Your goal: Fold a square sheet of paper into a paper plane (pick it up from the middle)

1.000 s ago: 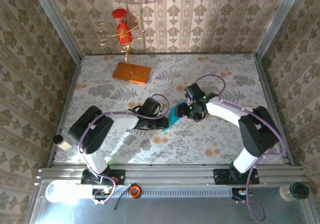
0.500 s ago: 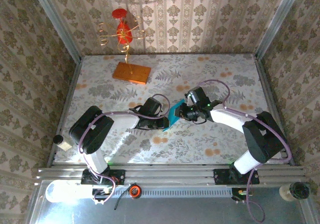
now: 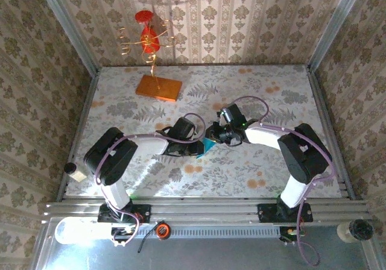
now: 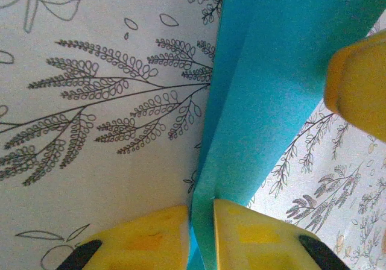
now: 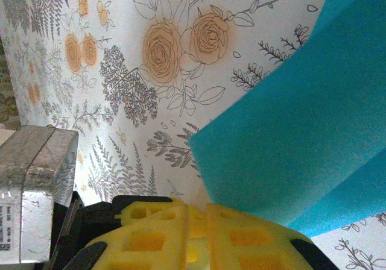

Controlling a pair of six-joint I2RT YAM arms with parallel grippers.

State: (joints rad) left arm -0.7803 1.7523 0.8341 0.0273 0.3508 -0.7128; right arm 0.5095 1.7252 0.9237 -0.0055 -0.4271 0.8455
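At table [image 3: 259, 167] centre, folded cyan paper [image 4: 271, 101], one sharp crease, clamped by left pincer [image 4: 202, 228].

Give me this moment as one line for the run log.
stage: folding | left gripper: shut on blue paper sheet | right gripper: nearly shut, empty, over same sheet | sheet: creased, partly folded

I've got the top camera looking down from high at the near edge over the whole table [image 3: 253, 161], both wrist cameras pressed close past their own fingers [image 4: 253, 234], all sharing the paper [image 4: 265, 101].
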